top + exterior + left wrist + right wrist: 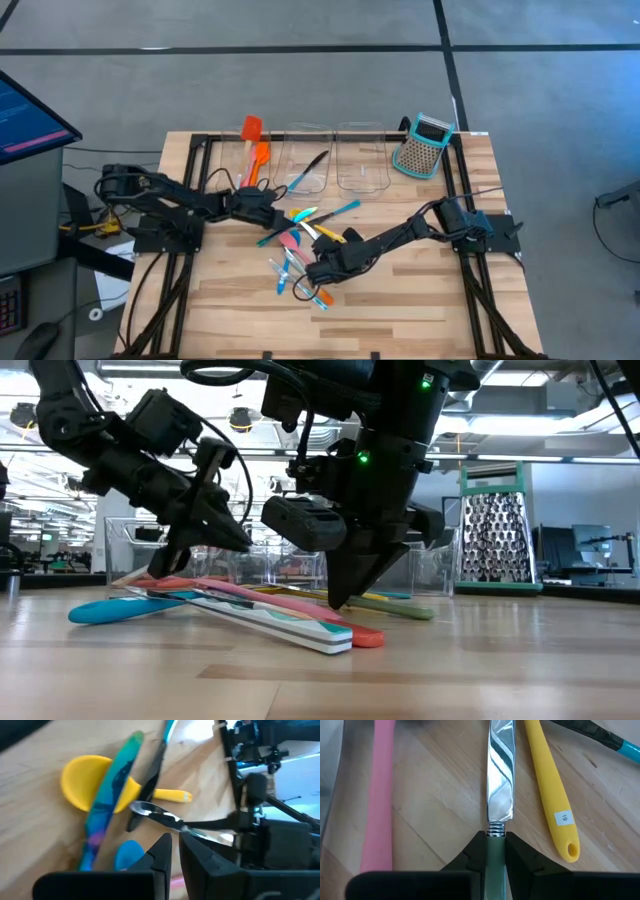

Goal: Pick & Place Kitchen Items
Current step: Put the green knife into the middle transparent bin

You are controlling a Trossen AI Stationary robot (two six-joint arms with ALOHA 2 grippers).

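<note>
**Right fingers clamp a knife handle in the utensil pile; left fingers nearly closed above it**

The right gripper (318, 268) reaches from the right edge of the worktop (420, 290) toward the middle, the arm stretched low and the wrist bent down. In the low view it points steeply at the wood. Its fingers (475, 851) are clenched on the pale green handle of a knife (500, 780), whose shiny blade goes straight forward from the fingertips and lies flat on the wood. Just beside the blade, on one side, lies a yellow spoon handle (549, 785) with a small label; on the other side, a little apart, lies a pink handle (377, 795).

The left gripper (272, 212) comes from the left edge, the arm folded and the wrist tilted down toward the same pile of kitchen items (300, 255). Its fingers (161, 854) stand almost together and I see nothing between them. Just ahead of the fingertips are a yellow spoon (92, 787), a teal utensil (112, 795) lying across its bowl, a black piece (150, 785) beside them, and the shiny knife tip. A blue spoon bowl (129, 855) lies close beside one finger.
</note>
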